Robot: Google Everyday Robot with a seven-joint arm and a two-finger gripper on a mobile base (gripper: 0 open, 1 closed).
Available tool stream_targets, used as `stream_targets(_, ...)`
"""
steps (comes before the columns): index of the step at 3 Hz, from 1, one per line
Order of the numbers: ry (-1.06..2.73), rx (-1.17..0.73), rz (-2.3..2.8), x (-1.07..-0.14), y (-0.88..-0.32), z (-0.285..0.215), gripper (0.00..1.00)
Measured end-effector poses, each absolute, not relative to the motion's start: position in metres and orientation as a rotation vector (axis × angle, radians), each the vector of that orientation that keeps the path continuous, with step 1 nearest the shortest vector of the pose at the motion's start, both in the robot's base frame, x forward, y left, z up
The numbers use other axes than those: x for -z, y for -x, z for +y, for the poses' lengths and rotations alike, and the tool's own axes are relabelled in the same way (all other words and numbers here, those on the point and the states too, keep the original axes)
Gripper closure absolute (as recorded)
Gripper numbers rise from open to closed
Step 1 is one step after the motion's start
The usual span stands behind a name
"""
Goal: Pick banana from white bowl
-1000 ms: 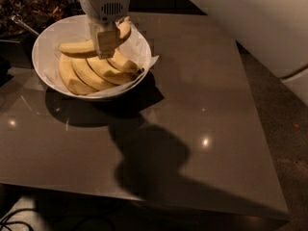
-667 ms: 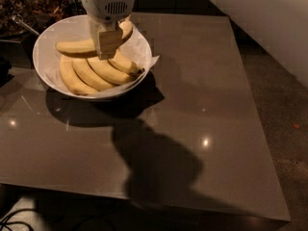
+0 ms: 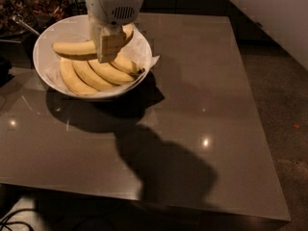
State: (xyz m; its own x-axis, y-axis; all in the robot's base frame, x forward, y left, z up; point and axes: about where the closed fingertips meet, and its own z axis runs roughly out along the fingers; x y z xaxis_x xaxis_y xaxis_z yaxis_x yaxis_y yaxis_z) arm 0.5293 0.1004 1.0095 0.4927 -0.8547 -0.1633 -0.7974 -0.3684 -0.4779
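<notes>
A: Claw, first entry?

B: Gripper (image 3: 108, 52): down inside the white bowl (image 3: 48, 35), at the middle of the banana (image 3: 72, 47). Whether it is clamped on the fruit: cannot tell.

A: Banana?

B: One, long, yellow. It lies across the bowl's far half, just behind the bunched bananas (image 3: 94, 73).

A: Around them?

B: Crumpled paper (image 3: 151, 61) lining the bowl. The bowl is at the far left of a grey table (image 3: 216, 105), with the arm's shadow (image 3: 168, 172) on the top.

A: Against a second ago?

B: Gripper and banana have shifted slightly; the bowl is unchanged. The white arm (image 3: 269, 18) fills less of the upper right corner.
</notes>
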Motion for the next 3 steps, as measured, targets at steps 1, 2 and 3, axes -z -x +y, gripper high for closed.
stream_targets(1, 2.268, 0.103, 1.374, -1.005, -0.508, 0.104, 1.00)
stream_targets(2, 2.292, 0.061, 1.392, -0.999, -0.488, 0.103, 1.00)
stream_targets(3, 2.286, 0.042, 1.379, -0.999, -0.474, 0.103, 1.00)
